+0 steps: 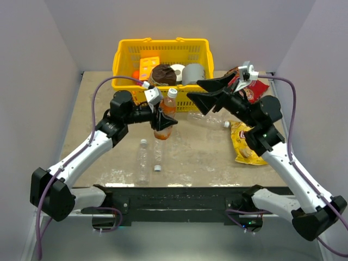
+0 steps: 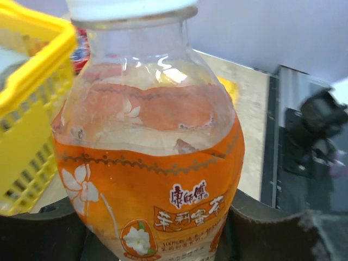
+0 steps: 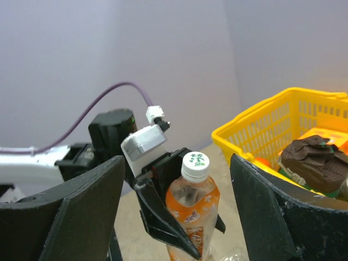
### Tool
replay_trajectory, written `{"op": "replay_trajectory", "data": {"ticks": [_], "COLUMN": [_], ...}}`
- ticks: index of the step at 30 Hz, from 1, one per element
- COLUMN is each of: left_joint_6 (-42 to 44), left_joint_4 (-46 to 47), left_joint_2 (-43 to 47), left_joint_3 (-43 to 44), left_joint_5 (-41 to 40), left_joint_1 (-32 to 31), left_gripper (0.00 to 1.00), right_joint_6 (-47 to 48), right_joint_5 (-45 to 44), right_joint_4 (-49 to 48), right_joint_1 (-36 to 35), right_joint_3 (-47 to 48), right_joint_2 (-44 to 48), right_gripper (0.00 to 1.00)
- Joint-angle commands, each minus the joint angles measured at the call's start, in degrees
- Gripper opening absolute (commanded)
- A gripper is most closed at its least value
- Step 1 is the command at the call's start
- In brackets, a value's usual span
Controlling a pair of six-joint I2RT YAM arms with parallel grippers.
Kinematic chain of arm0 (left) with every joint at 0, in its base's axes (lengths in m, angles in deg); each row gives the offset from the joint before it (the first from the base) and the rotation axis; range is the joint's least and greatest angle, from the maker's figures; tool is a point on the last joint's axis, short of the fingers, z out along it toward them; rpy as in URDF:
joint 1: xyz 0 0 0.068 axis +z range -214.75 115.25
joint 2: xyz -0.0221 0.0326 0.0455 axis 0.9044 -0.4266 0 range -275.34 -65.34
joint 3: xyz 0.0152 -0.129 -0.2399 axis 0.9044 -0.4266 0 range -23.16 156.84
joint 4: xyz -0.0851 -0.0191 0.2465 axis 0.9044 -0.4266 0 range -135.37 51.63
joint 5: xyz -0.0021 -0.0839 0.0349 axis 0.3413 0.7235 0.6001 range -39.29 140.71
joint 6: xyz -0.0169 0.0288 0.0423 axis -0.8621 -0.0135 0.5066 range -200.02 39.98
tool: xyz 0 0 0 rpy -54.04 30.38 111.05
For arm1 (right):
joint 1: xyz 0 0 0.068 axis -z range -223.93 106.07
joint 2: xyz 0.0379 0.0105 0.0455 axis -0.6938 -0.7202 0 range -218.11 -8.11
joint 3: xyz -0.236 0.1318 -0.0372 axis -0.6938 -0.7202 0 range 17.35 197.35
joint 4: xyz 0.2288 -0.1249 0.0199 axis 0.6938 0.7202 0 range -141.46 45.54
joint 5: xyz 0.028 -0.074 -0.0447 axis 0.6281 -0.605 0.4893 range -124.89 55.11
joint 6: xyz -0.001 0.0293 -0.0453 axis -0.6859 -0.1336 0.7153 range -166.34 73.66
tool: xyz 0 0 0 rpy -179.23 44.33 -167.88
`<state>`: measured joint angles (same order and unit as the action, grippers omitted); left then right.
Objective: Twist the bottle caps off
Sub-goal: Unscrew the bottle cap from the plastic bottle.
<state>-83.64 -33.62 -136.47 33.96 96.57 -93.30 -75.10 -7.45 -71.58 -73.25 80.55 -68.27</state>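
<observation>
An orange-labelled bottle (image 1: 166,113) is held upright above the table in front of the basket, and my left gripper (image 1: 163,123) is shut on its lower body. The left wrist view fills with that bottle (image 2: 152,179), its white cap (image 2: 130,8) at the top edge. My right gripper (image 1: 203,92) is open, level with the cap (image 1: 172,93) and to its right, not touching it. From the right wrist, the cap (image 3: 196,165) with green print sits screwed on, between and beyond the fingers (image 3: 277,206). Three clear bottles lie on the table: two (image 1: 143,160) (image 1: 158,152) near the front, one (image 1: 209,118) to the right.
A yellow basket (image 1: 163,46) holding rolls, a grey can and other items stands at the back, just behind the held bottle. A red snack bag (image 1: 254,89) and a yellow one (image 1: 244,142) lie on the right, under my right arm.
</observation>
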Motion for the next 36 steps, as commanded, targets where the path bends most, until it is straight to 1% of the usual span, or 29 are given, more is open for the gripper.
{"op": "replay_trajectory", "data": {"ticks": [1, 2, 5, 7, 11, 13, 16, 19, 34, 36], "left_joint_6": [-0.16, -0.77, -1.04, -0.87, 0.1, 0.45, 0.98, 1.42, 2.56, 2.56], "left_joint_4": [1.13, 1.13, 1.22, 1.05, 0.7, 0.26, -0.09, -0.54, -1.41, -1.5], "left_joint_2": [2.05, 2.05, 1.96, 2.05, 1.96, 1.61, 1.35, 0.82, -0.59, -0.67], "left_joint_3": [0.89, 0.71, 0.36, 0.36, 0.27, 0.44, 0.62, 0.71, 1.06, 1.06], "left_joint_5": [-15.79, -18.33, -21.07, -21.96, -23.19, -23.45, -23.54, -23.63, -23.81, -23.81], "left_joint_1": [0.08, -0.01, -0.45, -0.89, -2.11, -2.56, -3.43, -4.23, -6.25, -6.42], "left_gripper": [0.0, 0.0, 0.0, 0.0, 0.0, 0.0, 0.0, 0.0, 0.0, 0.0], "right_joint_6": [1.93, 2.73, 6.07, 6.87, 6.69, 6.34, 5.99, 5.81, 5.37, 5.37], "right_joint_5": [-18.08, -19.95, -26.88, -28.05, -27.53, -27.53, -25.86, -25.42, -23.05, -22.7], "right_joint_4": [9.45, 10.79, 14.57, 16.16, 15.99, 15.11, 14.15, 13.18, 10.98, 10.72], "right_joint_1": [-3.01, -5.02, -9.07, -10.05, -11.37, -11.63, -11.81, -11.81, -11.9, -11.9], "right_joint_3": [3.67, 4.38, 6.84, 8.51, 9.66, 9.92, 10.01, 9.49, 9.4, 9.31], "right_joint_2": [0.22, -0.39, -2.58, -3.9, -7.07, -8.3, -9.36, -9.62, -11.47, -11.64], "right_gripper": [0.79, 0.78, 0.79, 0.78, 0.75, 0.69, 0.64, 0.61, 0.55, 0.53]}}
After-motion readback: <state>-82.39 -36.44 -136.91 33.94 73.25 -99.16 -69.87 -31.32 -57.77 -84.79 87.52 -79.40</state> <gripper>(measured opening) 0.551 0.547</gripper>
